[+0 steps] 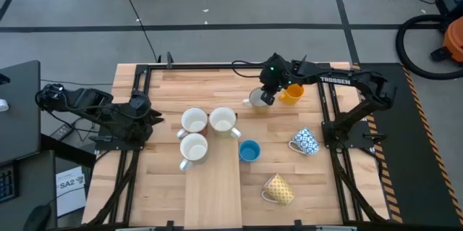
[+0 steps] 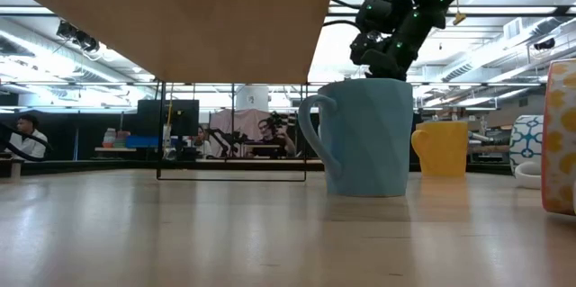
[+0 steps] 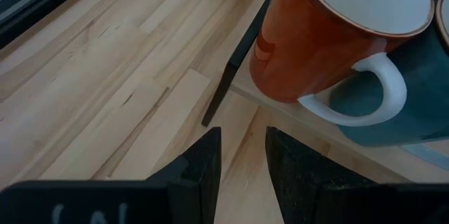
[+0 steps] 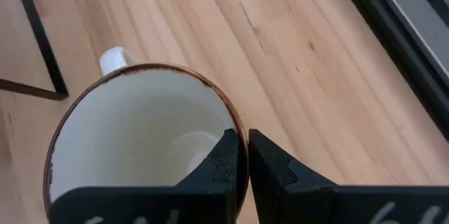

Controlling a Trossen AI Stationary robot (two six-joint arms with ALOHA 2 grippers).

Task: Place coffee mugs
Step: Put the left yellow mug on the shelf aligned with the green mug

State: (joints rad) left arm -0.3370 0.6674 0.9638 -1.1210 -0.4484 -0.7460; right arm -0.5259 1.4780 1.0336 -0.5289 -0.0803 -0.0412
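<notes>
Right wrist view: right gripper pinches the cream mug's rim; keep it level; left gripper waits half-open, empty.

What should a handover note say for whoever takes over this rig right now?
Right gripper: shut on the rim of the cream mug at the table's far side, beside the yellow mug.
Left gripper: parked at the left edge, part open, holding nothing.
Done: three mugs grouped mid-table; blue mug upright nearby.
Left: the held mug, the yellow one, and two lying on their sides, patterned blue and patterned yellow.
</notes>
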